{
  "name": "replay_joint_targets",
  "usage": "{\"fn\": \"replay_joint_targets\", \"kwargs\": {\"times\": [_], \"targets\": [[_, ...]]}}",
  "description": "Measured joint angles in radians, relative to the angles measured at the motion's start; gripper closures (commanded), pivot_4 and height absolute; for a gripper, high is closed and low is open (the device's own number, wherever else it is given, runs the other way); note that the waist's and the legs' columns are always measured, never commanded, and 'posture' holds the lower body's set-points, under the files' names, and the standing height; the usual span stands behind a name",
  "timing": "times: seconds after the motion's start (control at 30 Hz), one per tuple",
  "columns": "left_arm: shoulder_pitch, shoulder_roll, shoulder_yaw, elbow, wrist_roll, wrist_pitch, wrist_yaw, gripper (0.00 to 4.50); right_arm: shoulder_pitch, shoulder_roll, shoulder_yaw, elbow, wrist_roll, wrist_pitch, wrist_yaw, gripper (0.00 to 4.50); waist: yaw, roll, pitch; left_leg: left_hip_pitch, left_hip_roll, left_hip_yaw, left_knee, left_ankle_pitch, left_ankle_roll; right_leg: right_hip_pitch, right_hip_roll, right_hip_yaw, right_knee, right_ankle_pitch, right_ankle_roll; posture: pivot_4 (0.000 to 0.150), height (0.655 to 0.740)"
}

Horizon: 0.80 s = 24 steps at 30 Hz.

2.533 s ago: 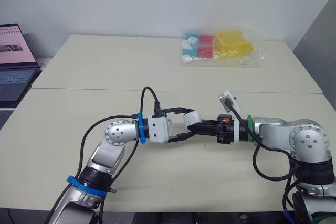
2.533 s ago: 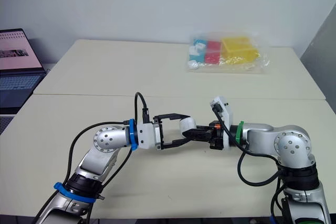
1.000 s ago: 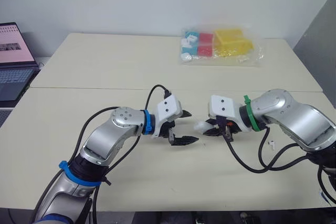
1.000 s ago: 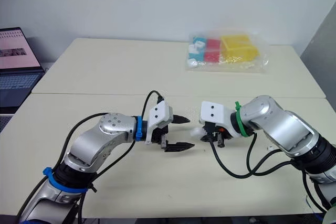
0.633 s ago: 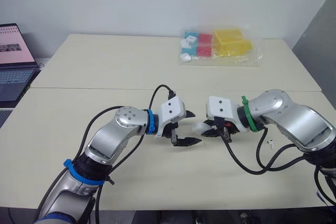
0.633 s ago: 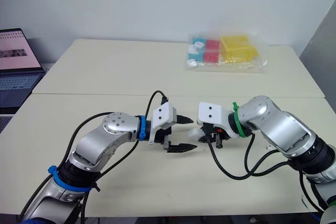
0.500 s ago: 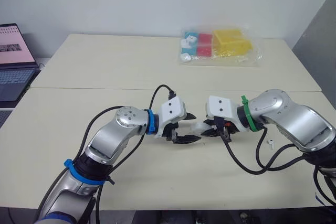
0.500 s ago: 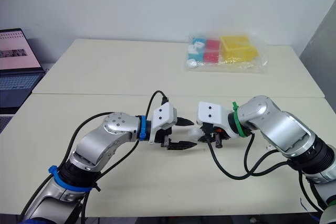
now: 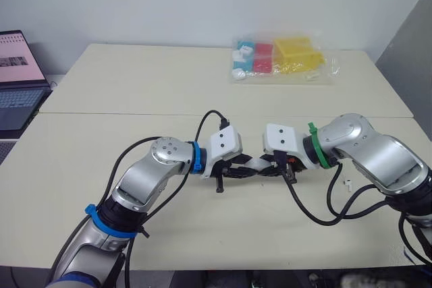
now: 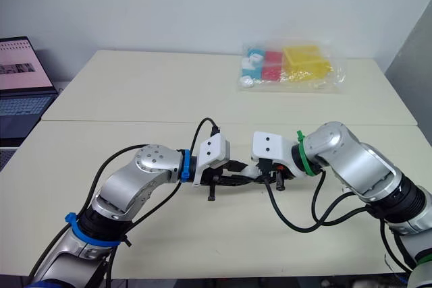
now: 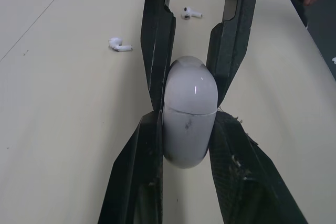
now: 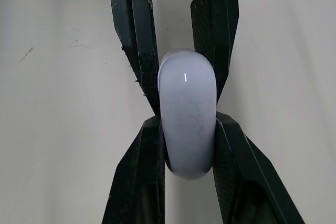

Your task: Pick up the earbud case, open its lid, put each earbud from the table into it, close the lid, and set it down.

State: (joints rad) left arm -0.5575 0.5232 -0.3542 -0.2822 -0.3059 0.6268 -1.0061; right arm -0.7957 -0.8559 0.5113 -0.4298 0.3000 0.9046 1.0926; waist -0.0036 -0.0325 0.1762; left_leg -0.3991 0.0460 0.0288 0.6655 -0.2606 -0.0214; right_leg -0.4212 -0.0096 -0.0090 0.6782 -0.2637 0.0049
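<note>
My left end effector [image 9: 241,170] and right end effector [image 9: 268,165] meet tip to tip, both clamped on the white earbud case [image 11: 189,114], lid shut, low over the counter [image 9: 135,85], where one earbud [image 11: 119,45] and a second earbud [image 11: 192,13] lie apart.

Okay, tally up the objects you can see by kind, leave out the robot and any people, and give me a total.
Earbud case: 1
Loose earbuds: 2
Plastic bag of coloured blocks: 1
Laptop: 1
Total: 5
</note>
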Motion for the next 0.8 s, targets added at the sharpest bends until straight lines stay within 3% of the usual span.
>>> {"fn": "replay_joint_targets", "kwargs": {"times": [0.03, 0.37, 0.57, 0.67, 0.8], "targets": [[0.000, 0.000, 0.000, 0.000, 0.001, 0.000, 0.000, 3.65, 0.000, 0.001, 0.000, 0.000, -0.002, 0.000, 0.002, 3.71, 0.000, 0.000, 0.000, 0.000, 0.000, 0.000, 0.000, 0.000, 0.000, 0.000, 0.000, 0.000, 0.000, 0.000, 0.000, 0.150, 0.7400], [0.001, -0.013, -0.001, -0.001, 0.004, 0.030, 0.035, 3.70, 0.003, -0.048, -0.025, -0.029, -0.014, -0.044, 0.039, 0.23, 0.000, 0.000, 0.000, 0.000, 0.000, 0.000, 0.000, 0.000, 0.000, 0.000, 0.000, 0.000, 0.000, 0.000, 0.000, 0.150, 0.7400], [0.090, -0.066, 0.085, 0.031, -0.067, 0.018, 0.052, 3.70, 0.080, -0.180, -0.165, -0.036, -0.016, -0.187, 0.081, 0.20, 0.001, 0.000, 0.000, 0.000, 0.000, 0.000, 0.000, 0.000, 0.000, 0.000, -0.001, 0.000, 0.000, 0.000, 0.000, 0.150, 0.7400], [0.183, -0.124, 0.135, 0.058, -0.110, -0.087, 0.045, 3.70, 0.145, -0.187, -0.271, -0.029, -0.006, -0.336, 0.093, 0.20, 0.000, 0.000, 0.000, 0.001, 0.000, 0.001, 0.000, 0.000, 0.000, 0.000, -0.001, 0.001, 0.000, 0.000, 0.000, 0.150, 0.7400], [0.244, -0.177, 0.173, 0.057, -0.123, -0.183, 0.076, 3.70, 0.171, -0.186, -0.339, -0.047, 0.022, -0.351, 0.096, 0.20, 0.002, 0.000, 0.000, 0.001, 0.000, 0.000, 0.000, 0.000, 0.000, 0.001, -0.001, 0.000, 0.001, 0.000, 0.000, 0.150, 0.7400]]}}
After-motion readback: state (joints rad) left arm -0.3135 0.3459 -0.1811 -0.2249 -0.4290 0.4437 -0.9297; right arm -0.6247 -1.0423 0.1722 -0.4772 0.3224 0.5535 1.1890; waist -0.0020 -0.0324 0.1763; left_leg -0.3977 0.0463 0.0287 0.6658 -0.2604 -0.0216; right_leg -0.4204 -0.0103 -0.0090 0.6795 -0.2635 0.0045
